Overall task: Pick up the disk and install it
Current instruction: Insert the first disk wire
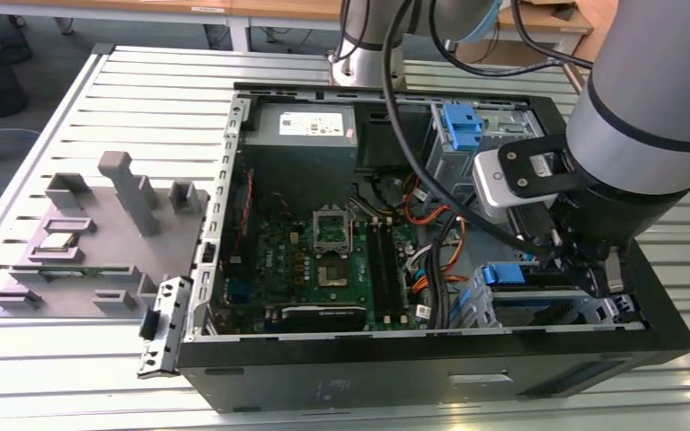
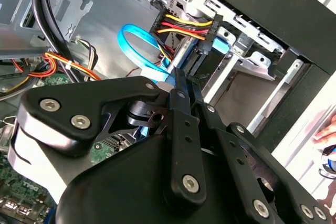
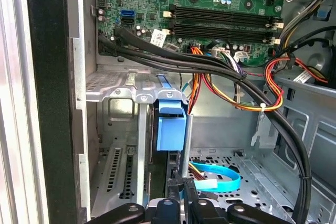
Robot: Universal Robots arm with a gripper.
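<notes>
The disk (image 3: 171, 127) stands on edge in the metal drive cage (image 3: 118, 94) of the open computer case, its blue rail facing up and its dark body below. My gripper (image 3: 182, 188) is right at the disk's near end, and its two black fingers (image 2: 180, 94) are nearly closed, most likely with something thin between them. I cannot tell whether the tips touch the disk. In the exterior view the gripper (image 1: 559, 269) reaches down into the cage at the case's corner on that view's right, next to the disk's blue rail (image 1: 503, 274).
Thick black cables (image 3: 220, 66) and orange-yellow wires (image 3: 231, 95) cross just beyond the cage. A blue flat cable (image 3: 218, 179) lies on the case floor. A lighter-blue bracket (image 1: 459, 126) and the grey power supply (image 1: 301, 135) sit at the case's far side. A hand (image 2: 325, 129) shows outside the case.
</notes>
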